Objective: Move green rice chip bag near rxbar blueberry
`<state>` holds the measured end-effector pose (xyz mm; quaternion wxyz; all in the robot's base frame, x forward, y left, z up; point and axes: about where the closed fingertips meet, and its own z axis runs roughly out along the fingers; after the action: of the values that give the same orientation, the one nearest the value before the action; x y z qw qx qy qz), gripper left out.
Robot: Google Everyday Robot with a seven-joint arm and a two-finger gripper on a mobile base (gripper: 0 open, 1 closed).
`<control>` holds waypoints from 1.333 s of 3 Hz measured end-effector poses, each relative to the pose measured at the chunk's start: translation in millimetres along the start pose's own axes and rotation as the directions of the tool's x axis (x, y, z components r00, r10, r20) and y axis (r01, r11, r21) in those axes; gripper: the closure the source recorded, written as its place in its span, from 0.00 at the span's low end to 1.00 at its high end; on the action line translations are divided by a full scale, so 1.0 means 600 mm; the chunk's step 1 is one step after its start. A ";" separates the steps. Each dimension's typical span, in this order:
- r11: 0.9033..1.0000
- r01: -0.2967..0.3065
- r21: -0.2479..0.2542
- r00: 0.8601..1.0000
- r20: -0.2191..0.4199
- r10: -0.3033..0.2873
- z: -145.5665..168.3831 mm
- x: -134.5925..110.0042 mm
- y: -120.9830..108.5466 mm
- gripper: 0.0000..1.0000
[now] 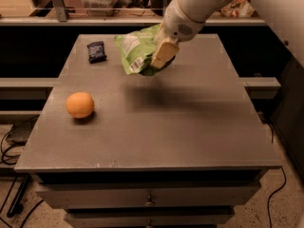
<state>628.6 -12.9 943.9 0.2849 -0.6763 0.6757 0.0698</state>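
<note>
Our gripper, fingers clamped on the bag, holds it lifted over the table near its far edge, clear to travel toward the bar by the far-left corner.
</note>
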 end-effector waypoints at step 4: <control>0.987 -0.024 -0.160 0.969 0.241 0.063 0.133 -0.029 -0.069 0.36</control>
<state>690.2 37.6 898.2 0.3110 -0.6676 0.6425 0.2115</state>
